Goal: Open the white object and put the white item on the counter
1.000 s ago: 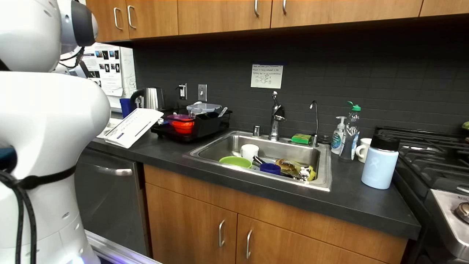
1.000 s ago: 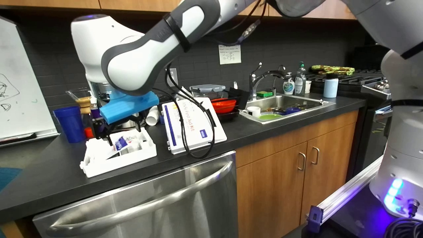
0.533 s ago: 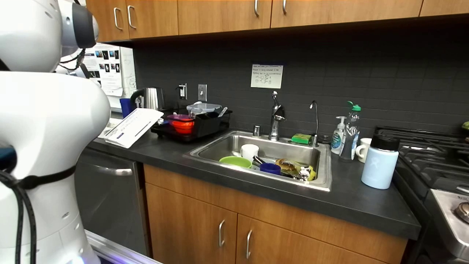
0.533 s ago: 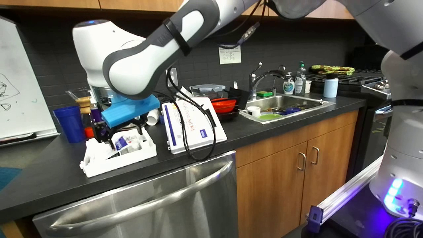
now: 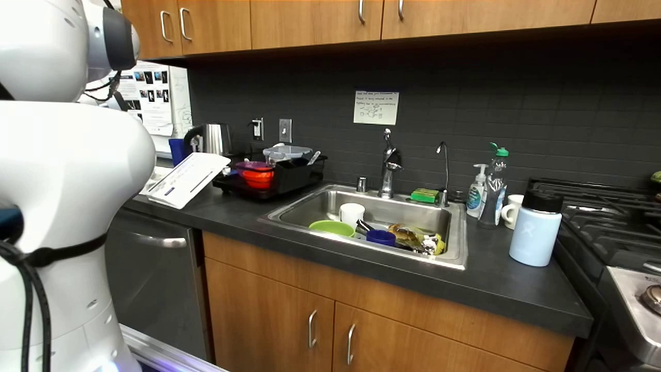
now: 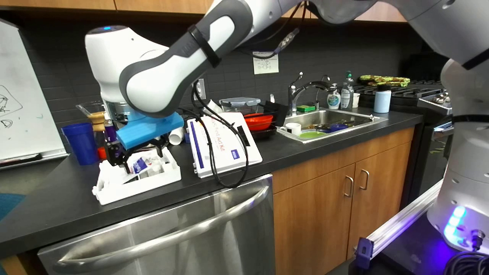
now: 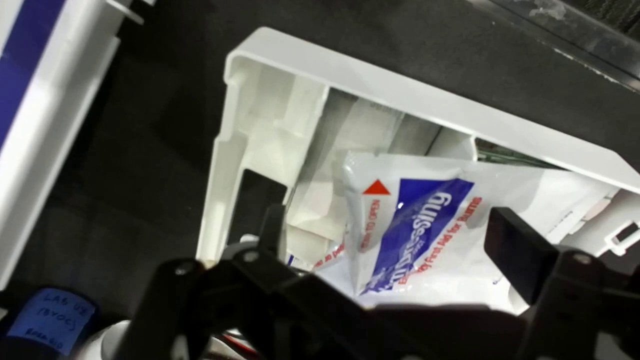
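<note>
While black gripper (image 7: pixel 387 226) is hanging over white rectangular plastic tray (image 7: pixel 400 91), jaws standing apart, blue-labelled white packet (image 7: pixel 450 227) is lying inside tray; straddling packet squarely before closing is likely aiding grasp.

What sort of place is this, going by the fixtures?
Probably a shared office or lab kitchen: a steel sink set in a dark counter and a stove say kitchen, while the whiteboard suggests a workplace rather than a home.
</note>
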